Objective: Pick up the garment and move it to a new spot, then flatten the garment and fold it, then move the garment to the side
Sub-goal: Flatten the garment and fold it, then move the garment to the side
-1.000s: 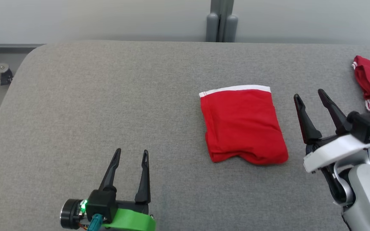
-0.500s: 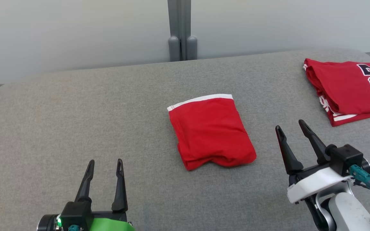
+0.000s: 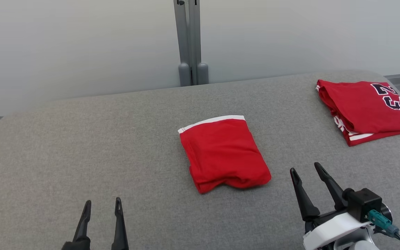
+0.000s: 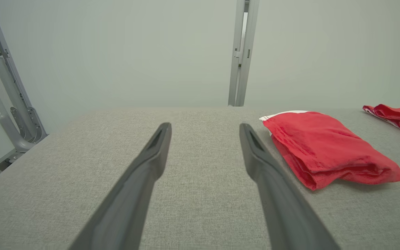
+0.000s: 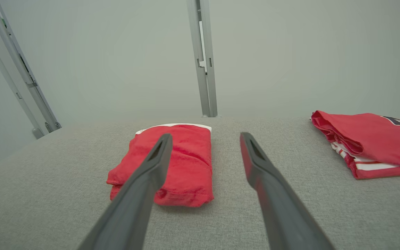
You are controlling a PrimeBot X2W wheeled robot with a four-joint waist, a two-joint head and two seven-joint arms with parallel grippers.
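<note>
Left gripper: jaws spread wide and holding nothing. Its two long dark fingers are matte, flat-sided and tapering, each with a narrow slot near the tip. It lies toward the robot and to the left of the garment, well apart from it, over bare cloth.

Right gripper: jaws likewise fully parted and empty. It has the same dark tapered fingers, set in a white moulded housing beside a black block with a teal connector. It lies toward the robot and to the right of the garment, near its right-hand corner but not touching it.

Garment: soft red fabric folded into a thick, roughly rectangular packet. A white band runs along its far edge, and its near edge bulges in rounded, slightly uneven folds. It rests flat at the middle of the surface, a grey, coarsely woven covering with rounded far corners.

Second folded item, a red jersey: it has white stripe trim and dark numerals outlined in white. It lies to the right of the garment and farther from the robot, well apart from it.

Grey metal post: upright behind the garment, beyond the surface's far edge, against a smooth pale wall.
</note>
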